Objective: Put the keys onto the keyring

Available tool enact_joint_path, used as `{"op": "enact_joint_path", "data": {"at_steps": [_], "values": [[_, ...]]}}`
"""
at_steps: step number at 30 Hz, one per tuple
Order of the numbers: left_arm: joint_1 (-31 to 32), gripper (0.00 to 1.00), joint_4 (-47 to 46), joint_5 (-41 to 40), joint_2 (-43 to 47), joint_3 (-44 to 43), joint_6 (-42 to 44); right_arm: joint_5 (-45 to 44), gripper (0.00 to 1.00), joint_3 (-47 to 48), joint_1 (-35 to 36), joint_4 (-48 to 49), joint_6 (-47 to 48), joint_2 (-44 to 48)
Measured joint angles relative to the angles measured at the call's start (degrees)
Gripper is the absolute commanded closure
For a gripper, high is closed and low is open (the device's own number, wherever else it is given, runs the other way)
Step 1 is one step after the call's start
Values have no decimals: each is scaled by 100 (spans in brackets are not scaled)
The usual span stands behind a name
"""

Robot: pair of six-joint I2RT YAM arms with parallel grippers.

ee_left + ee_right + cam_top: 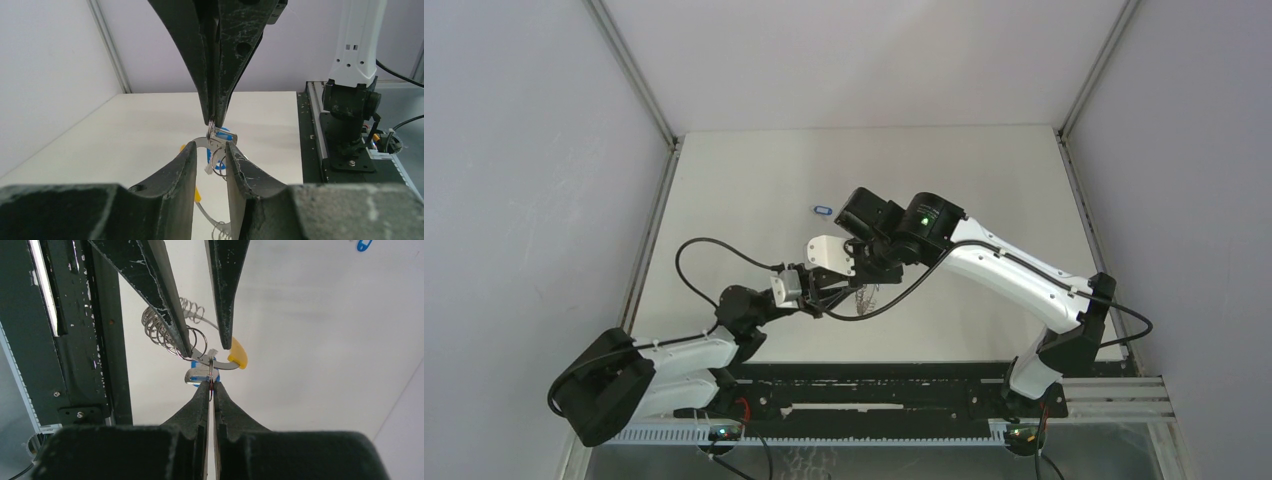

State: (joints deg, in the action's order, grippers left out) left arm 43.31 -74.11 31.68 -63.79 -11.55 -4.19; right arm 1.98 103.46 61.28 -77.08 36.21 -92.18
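The keyring (238,354), a silvery loop with a yellow arc and a bunch of small rings (160,325), hangs above the table (754,180). My left gripper (207,349) has its fingertips partly open around the loop's thin silver arc (202,141). My right gripper (211,382) is shut on the small split ring of one key, whose blue tag (199,376) shows just behind the tips. That ring sits right at the arc. In the top view both grippers meet near the keyring (866,297). A second blue-tagged key (823,210) lies flat on the table farther back.
A black rail (874,390) with cable runs along the near edge, and the right arm's base (350,125) stands on it. Grey walls with metal posts (639,80) close in the white table on three sides.
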Motion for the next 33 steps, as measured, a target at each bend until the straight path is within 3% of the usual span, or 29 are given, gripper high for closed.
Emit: {"op": "enact_joint_path", "data": {"at_steps": [16,22,29,33], "values": [[0,72,-170,199,-166,-109,-109,57,100,0,85,13,55,-37],[0,81,-173,254,-186,-136,-131,109,100,2,118,13,66,-94],[0,99,-175,354,-273,-181,-146,109,100,2,133,17,96,-94],[-2,100,-181,391,-293,-186,-151,105,95,-11,136,35,116,-79]]}}
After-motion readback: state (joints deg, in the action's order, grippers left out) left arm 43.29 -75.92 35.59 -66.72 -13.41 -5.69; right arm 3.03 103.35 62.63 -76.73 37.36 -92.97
